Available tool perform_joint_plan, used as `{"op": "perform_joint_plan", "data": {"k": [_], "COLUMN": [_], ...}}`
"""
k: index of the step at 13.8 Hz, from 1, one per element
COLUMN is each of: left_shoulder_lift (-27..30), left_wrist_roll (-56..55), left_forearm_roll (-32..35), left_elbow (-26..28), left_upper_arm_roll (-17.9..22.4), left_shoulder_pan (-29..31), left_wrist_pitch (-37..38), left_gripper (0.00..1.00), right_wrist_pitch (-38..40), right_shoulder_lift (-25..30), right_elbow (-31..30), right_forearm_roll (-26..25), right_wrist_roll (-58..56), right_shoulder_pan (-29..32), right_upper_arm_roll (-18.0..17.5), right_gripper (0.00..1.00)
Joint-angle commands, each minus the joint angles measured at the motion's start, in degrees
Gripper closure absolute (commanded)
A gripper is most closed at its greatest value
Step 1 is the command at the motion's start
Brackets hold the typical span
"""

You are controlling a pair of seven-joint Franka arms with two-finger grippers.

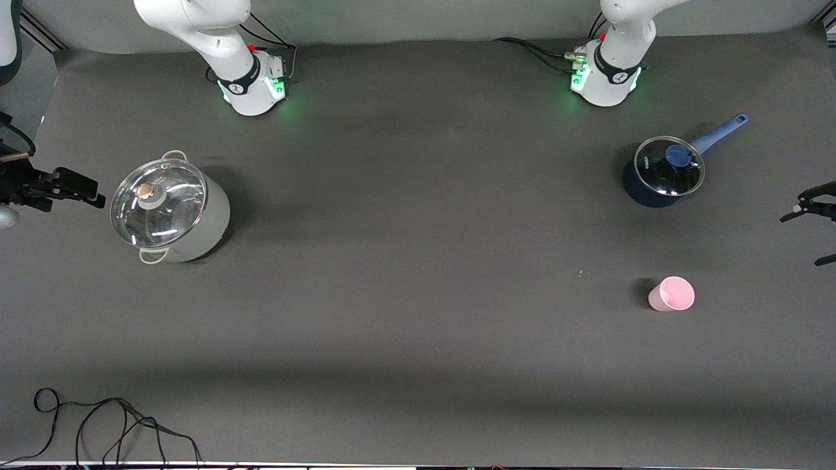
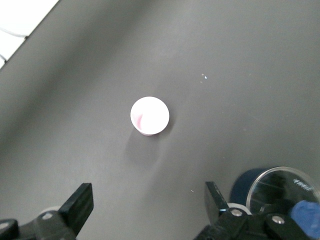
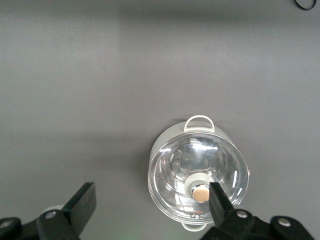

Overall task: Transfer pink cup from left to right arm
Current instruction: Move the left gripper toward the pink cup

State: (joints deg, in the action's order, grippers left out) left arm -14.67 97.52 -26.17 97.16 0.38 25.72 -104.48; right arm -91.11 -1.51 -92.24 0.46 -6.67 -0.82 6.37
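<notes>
The pink cup (image 1: 673, 294) stands upright on the dark table toward the left arm's end, nearer to the front camera than the blue saucepan. In the left wrist view the cup (image 2: 150, 116) shows from above, apart from the fingers. My left gripper (image 1: 803, 236) is open and empty, up over the table's edge at the left arm's end; it also shows in the left wrist view (image 2: 149, 197). My right gripper (image 1: 81, 192) is open and empty, up beside the white pot at the right arm's end, and shows in the right wrist view (image 3: 150, 200).
A blue saucepan (image 1: 661, 173) with a glass lid and a long handle stands near the left arm's base. A white pot (image 1: 171, 210) with a glass lid stands toward the right arm's end. A black cable (image 1: 111, 424) lies at the table's front edge.
</notes>
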Motion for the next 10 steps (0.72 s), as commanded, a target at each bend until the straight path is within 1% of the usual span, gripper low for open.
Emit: {"op": "perform_joint_plan", "data": {"k": [1, 3, 5, 6, 8, 10], "left_shoulder_lift": [-5.8, -9.7, -15.9, -19.6, -26.5, -29.3], "left_wrist_roll": [13.5, 19.4, 24.2, 27.4, 33.0, 38.2], "left_forearm_roll": [-9.3, -14.9, -20.2, -22.7, -26.0, -27.5], "left_elbow": [-3.2, -4.6, -7.1, -9.2, -13.0, -13.1], "left_upper_arm_roll": [-0.6, -0.6, -0.6, -0.7, -0.7, -0.7], "left_shoulder_pan": [4.4, 6.4, 8.0, 8.7, 9.6, 9.8], "left_wrist_pitch": [1.5, 4.9, 8.7, 10.5, 14.3, 14.5], "left_gripper": [0.01, 0.01, 0.01, 0.01, 0.01, 0.01], "right_wrist_pitch": [-0.1, -0.1, -0.1, -0.1, 0.0, 0.0], "right_shoulder_lift": [0.6, 0.6, 0.6, 0.6, 0.6, 0.6], "right_elbow": [-0.4, -0.4, -0.4, -0.4, -0.5, -0.4], "right_forearm_roll": [-0.3, -0.3, -0.3, -0.3, -0.3, -0.3], "right_wrist_roll": [-1.1, -1.1, -1.1, -1.1, -1.1, -1.1], "right_shoulder_pan": [-0.3, -0.3, -0.3, -0.3, -0.3, -0.3], "right_upper_arm_roll": [0.2, 0.2, 0.2, 0.2, 0.2, 0.2], "right_gripper": [0.00, 0.00, 0.00, 0.00, 0.00, 0.00]}}
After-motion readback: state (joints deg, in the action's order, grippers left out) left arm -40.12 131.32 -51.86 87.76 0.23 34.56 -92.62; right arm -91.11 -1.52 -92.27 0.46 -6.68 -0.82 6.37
